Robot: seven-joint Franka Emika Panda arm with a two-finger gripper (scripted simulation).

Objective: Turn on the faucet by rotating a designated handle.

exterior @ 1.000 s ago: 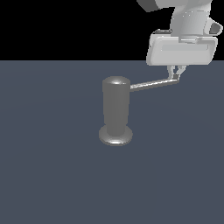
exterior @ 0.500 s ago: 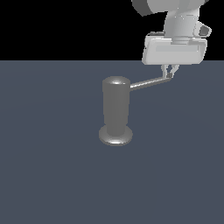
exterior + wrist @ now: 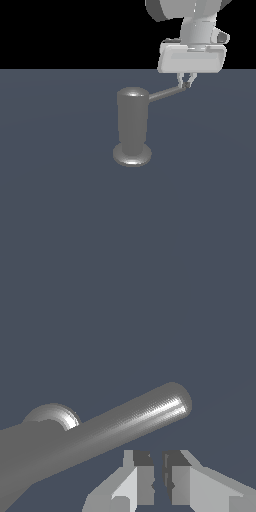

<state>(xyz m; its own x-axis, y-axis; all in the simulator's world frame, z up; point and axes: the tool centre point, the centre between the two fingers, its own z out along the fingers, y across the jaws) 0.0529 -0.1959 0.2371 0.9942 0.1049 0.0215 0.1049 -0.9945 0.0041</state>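
Note:
The faucet point(image 3: 133, 125) is a glossy grey upright cylinder on a round disc foot, standing mid-floor in the exterior view. Its handle point(image 3: 165, 93), a thin grey rod, sticks out from the top toward the exterior view's right and slopes slightly upward. My gripper point(image 3: 186, 82) hangs straight down over the rod's rounded tip, touching it. In the wrist view the handle point(image 3: 125, 418) runs across the picture just beyond my fingertips. The gripper point(image 3: 157, 476) is shut, with only a thin slit between the pads and nothing held. The faucet's body point(image 3: 20, 456) fills one corner.
A flat dark blue-grey floor point(image 3: 60, 200) lies all around the faucet. Behind it is a black background. No other objects show.
My gripper has shifted toward the exterior view's left, staying at the rod's tip. The handle's tip has swung the same way, so the rod looks shorter than a second ago.

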